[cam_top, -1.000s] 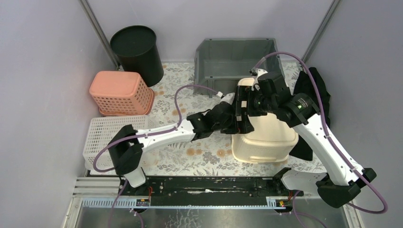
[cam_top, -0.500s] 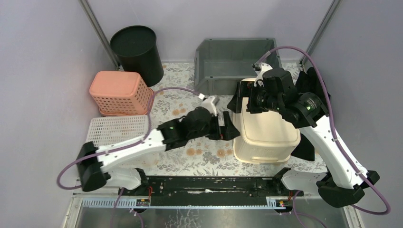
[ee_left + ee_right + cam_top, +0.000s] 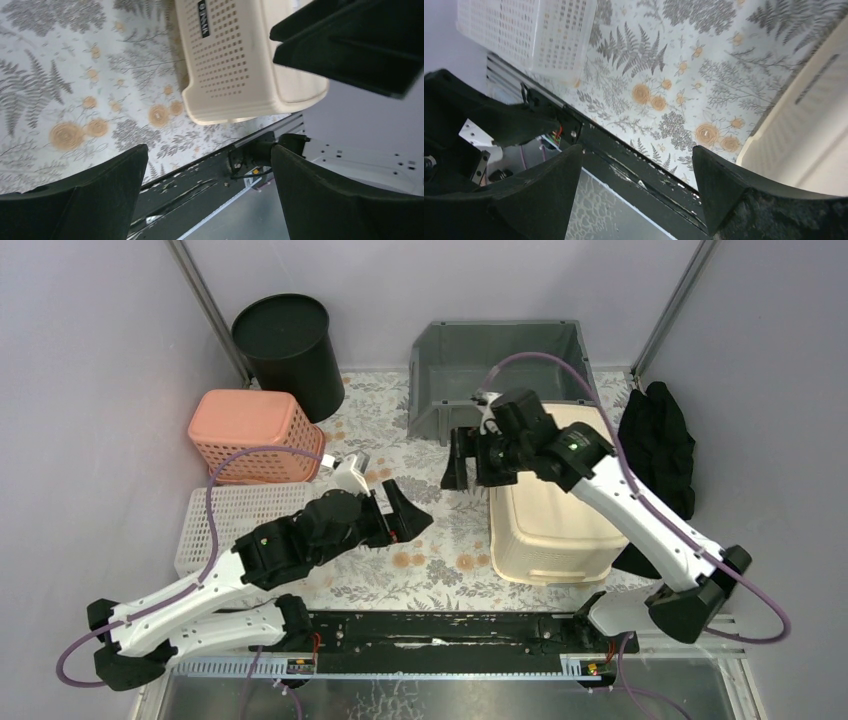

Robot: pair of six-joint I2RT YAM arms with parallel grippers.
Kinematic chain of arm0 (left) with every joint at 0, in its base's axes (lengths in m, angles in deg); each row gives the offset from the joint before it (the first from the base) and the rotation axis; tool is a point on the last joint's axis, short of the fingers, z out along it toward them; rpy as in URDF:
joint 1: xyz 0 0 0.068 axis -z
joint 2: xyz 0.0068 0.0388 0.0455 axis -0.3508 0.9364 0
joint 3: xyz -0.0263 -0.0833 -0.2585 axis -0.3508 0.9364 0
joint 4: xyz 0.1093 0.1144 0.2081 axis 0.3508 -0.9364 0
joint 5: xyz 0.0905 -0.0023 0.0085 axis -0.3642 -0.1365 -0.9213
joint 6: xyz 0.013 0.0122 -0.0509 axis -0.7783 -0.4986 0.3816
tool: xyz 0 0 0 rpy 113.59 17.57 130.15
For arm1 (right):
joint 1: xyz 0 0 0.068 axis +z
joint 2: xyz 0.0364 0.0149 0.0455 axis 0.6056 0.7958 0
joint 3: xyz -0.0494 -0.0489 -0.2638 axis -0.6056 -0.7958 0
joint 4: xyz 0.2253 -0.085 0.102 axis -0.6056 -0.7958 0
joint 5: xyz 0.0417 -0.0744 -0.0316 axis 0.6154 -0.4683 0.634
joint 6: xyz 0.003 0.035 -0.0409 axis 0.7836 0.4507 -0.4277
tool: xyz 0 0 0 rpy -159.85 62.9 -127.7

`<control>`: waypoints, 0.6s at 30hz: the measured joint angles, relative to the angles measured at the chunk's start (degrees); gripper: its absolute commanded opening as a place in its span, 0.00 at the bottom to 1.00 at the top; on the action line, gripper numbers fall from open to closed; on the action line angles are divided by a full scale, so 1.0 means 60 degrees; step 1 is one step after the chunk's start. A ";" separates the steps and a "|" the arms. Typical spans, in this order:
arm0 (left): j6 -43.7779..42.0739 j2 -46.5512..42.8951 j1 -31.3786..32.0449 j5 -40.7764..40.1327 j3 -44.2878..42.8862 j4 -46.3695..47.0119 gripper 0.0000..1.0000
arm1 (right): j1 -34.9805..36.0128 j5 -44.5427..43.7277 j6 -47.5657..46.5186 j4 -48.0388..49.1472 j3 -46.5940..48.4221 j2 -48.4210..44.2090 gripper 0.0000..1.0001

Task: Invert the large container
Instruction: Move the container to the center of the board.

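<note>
Cream plastic, your large container [image 3: 560,525] sits base-up on the floral cloth [image 3: 430,570], right of centre, so the flip looks done. Your left gripper [image 3: 403,513] and right gripper [image 3: 466,460] hang near its left side, jaws spread wide and empty, probably because nothing needs holding.

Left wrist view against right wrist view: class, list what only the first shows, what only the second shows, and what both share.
Only the left wrist view: the holes in the large container's wall. Only the right wrist view: the white lattice basket. Both: the floral tablecloth, the black rail at the table's near edge, part of the container with its black label, and open fingers with nothing between them, the left gripper in one, the right gripper in the other.
</note>
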 measured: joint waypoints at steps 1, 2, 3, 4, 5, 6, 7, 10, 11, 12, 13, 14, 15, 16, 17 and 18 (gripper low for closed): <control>0.0051 -0.0109 0.0000 -0.0051 0.0106 -0.0106 1.00 | 0.0200 0.0000 0.0000 0.0033 0.0000 0.0131 0.87; 0.0117 -0.0204 0.0000 -0.0124 0.0237 -0.0237 1.00 | 0.0408 -0.0007 0.0000 0.0055 0.0004 0.0270 0.87; 0.0149 -0.0251 0.0000 -0.0171 0.0328 -0.0342 1.00 | 0.0630 -0.0007 0.0000 0.0073 0.0004 0.0408 0.87; 0.0182 -0.0277 0.0000 -0.0204 0.0401 -0.0441 1.00 | 0.0874 -0.0015 0.0004 0.0109 -0.0007 0.0561 0.88; 0.0197 -0.0277 0.0000 -0.0226 0.0444 -0.0535 1.00 | 0.1027 -0.0015 0.0007 0.0168 -0.0044 0.0663 0.88; 0.0197 -0.0262 0.0000 -0.0237 0.0448 -0.0623 1.00 | 0.1177 -0.0018 0.0018 0.0299 -0.0153 0.0739 0.88; 0.0197 -0.0259 0.0000 -0.0251 0.0448 -0.0663 1.00 | 0.1286 -0.0025 0.0044 0.0426 -0.0328 0.0780 0.89; 0.0189 -0.0237 0.0000 -0.0262 0.0444 -0.0696 1.00 | 0.1421 -0.0040 0.0168 0.0816 -0.1075 0.0823 0.89; 0.0189 -0.0208 0.0000 -0.0270 0.0444 -0.0703 1.00 | 0.1424 -0.0069 0.0208 0.0962 -0.1417 0.0845 0.90; 0.0186 -0.0168 0.0000 -0.0277 0.0441 -0.0714 1.00 | 0.1424 -0.0127 0.0244 0.1060 -0.1712 0.0892 0.91; 0.0178 -0.0124 0.0000 -0.0291 0.0433 -0.0725 1.00 | 0.1424 -0.0215 0.0262 0.1126 -0.1956 0.0958 0.92; 0.0168 -0.0073 0.0000 -0.0299 0.0423 -0.0725 1.00 | 0.1424 -0.0335 0.0288 0.1220 -0.2237 0.1045 0.93; 0.0160 -0.0022 0.0000 -0.0299 0.0408 -0.0729 1.00 | 0.1424 -0.0495 0.0302 0.1268 -0.2452 0.1137 0.94; 0.0153 0.0022 0.0000 -0.0302 0.0401 -0.0725 1.00 | 0.1424 -0.0678 0.0317 0.1290 -0.2634 0.1224 0.95; 0.0153 0.0066 0.0000 -0.0302 0.0397 -0.0729 1.00 | 0.1424 -0.0911 0.0321 0.1293 -0.2794 0.1326 0.96; 0.0149 0.0091 0.0000 -0.0302 0.0390 -0.0729 1.00 | 0.1424 -0.1144 0.0317 0.1286 -0.2925 0.1439 0.97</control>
